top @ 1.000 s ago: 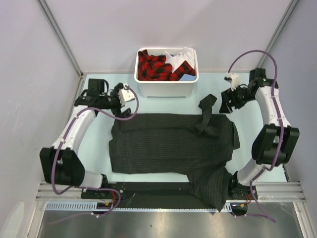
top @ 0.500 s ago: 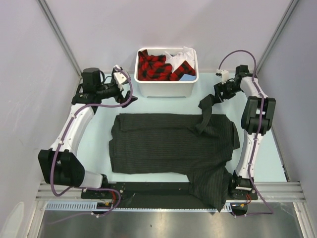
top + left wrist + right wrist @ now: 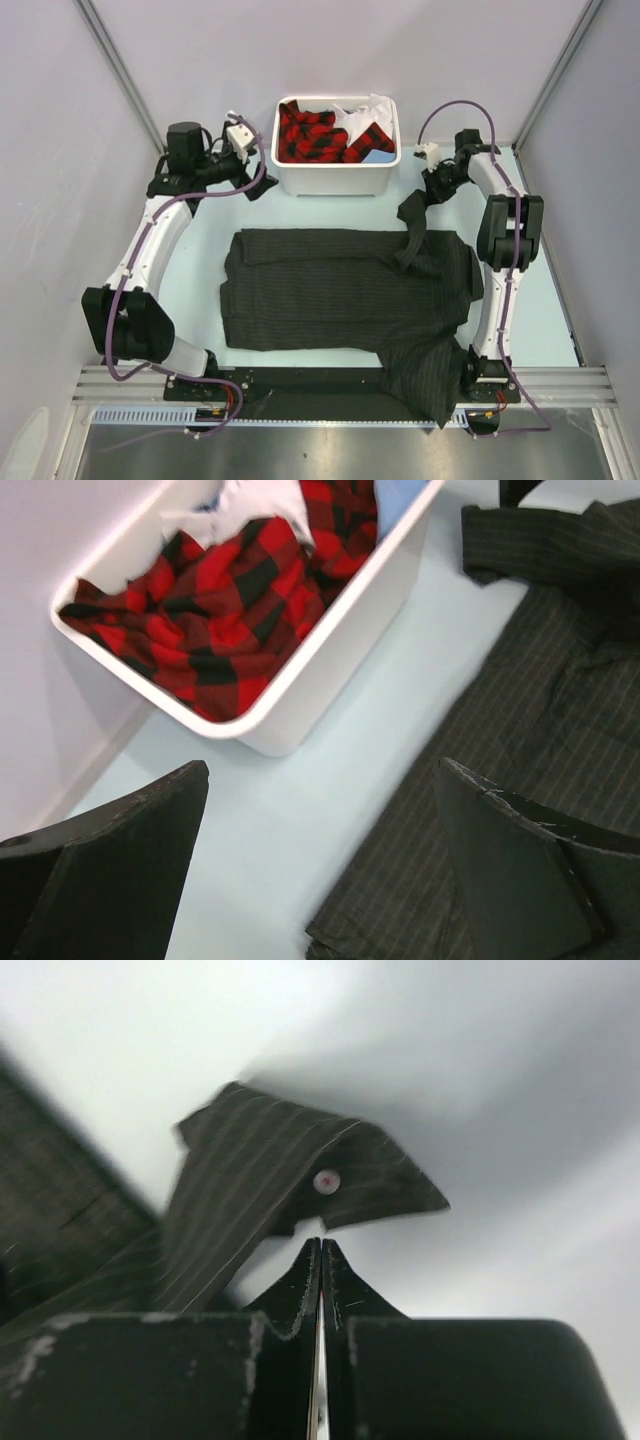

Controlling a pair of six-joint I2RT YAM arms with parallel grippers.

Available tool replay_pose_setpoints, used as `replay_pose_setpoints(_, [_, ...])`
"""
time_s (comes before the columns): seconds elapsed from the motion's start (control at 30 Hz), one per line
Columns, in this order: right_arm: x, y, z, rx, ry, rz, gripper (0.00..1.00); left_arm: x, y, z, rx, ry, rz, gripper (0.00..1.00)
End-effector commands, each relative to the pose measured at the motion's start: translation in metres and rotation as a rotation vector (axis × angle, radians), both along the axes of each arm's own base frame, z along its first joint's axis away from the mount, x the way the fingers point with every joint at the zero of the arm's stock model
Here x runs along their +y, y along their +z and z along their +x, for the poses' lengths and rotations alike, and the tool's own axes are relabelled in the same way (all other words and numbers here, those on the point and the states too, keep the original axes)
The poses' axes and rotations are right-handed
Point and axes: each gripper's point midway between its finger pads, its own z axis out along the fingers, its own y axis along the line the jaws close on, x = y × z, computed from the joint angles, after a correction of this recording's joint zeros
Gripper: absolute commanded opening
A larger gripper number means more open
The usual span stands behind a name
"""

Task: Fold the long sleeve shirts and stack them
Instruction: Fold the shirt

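Here, the left gripper (image 3: 322, 770) hangs with jaws spread wide beside the white bin (image 3: 336, 180) of red plaid cloth (image 3: 220, 610); the pinstriped shirt (image 3: 340, 290) lies flat on the table (image 3: 198, 285); the right gripper (image 3: 320, 1245) is pressed closed at its buttoned cuff (image 3: 270, 1170), grasp unclear

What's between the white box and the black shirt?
Nothing, just a bare strip of pale blue table between box and shirt; the left wrist view shows it.

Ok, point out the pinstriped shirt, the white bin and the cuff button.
pinstriped shirt (image 3: 340, 290), top view, mid body.
white bin (image 3: 335, 180), top view, front wall.
cuff button (image 3: 326, 1181), right wrist view, its centre.
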Motion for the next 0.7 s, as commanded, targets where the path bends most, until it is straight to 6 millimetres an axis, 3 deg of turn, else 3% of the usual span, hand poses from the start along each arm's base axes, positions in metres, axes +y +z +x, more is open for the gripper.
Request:
replay_pose_setpoints(0.0, [0.002, 0.108, -0.01, -0.232, 0.077, -0.032, 0.0, -0.014, 0.048, 0.005, -0.084, -0.057, -0.063, 0.99])
replay_pose_setpoints(0.03, [0.003, 0.134, -0.015, -0.293, 0.089, -0.04, 0.0, -0.016, 0.052, 0.006, -0.096, -0.068, -0.064, 0.99])
replay_pose_setpoints(0.13, [-0.001, 0.134, -0.022, -0.33, 0.082, -0.101, 0.04, -0.027, 0.052, 0.003, -0.101, -0.099, -0.061, 0.99])
replay_pose_setpoints(0.17, [-0.007, 0.126, -0.022, -0.324, 0.075, -0.135, 0.14, -0.029, 0.053, 0.002, -0.102, -0.103, -0.063, 0.99])
replay_pose_setpoints(0.2, [-0.008, 0.118, -0.021, -0.313, 0.076, -0.144, 0.46, -0.033, 0.054, -0.001, -0.095, -0.115, -0.072, 0.99])
replay_pose_setpoints(0.3, [-0.013, 0.086, -0.016, -0.217, 0.076, -0.146, 0.71, -0.037, 0.059, -0.008, -0.086, -0.137, -0.095, 0.99])
replay_pose_setpoints(0.33, [-0.015, 0.097, -0.004, -0.24, 0.071, -0.141, 0.73, -0.039, 0.062, -0.009, -0.092, -0.144, -0.098, 0.99])
replay_pose_setpoints(0.37, [-0.019, 0.076, 0.003, -0.198, 0.067, -0.134, 0.75, -0.04, 0.063, -0.01, -0.098, -0.146, -0.094, 0.99])
replay_pose_setpoints(0.43, [-0.024, 0.072, 0.018, -0.219, 0.074, -0.148, 0.75, -0.042, 0.069, -0.01, -0.117, -0.144, -0.089, 1.0])
replay_pose_setpoints(0.47, [-0.029, 0.059, 0.025, -0.208, 0.074, -0.15, 0.73, -0.04, 0.067, -0.01, -0.112, -0.137, -0.08, 0.99])
replay_pose_setpoints(0.5, [-0.029, 0.052, 0.025, -0.194, 0.099, -0.153, 0.72, -0.038, 0.066, -0.009, -0.127, -0.138, -0.059, 0.99])
replay_pose_setpoints(0.53, [-0.029, 0.058, 0.032, -0.218, 0.111, -0.158, 0.71, -0.036, 0.065, -0.009, -0.134, -0.132, -0.042, 0.99])
replay_pose_setpoints(0.57, [-0.029, 0.042, 0.029, -0.173, 0.123, -0.158, 0.7, -0.035, 0.061, -0.011, -0.133, -0.131, -0.025, 1.0])
replay_pose_setpoints(0.67, [-0.024, 0.031, 0.034, -0.177, 0.162, -0.173, 0.71, -0.032, 0.055, -0.011, -0.14, -0.128, -0.003, 0.99])
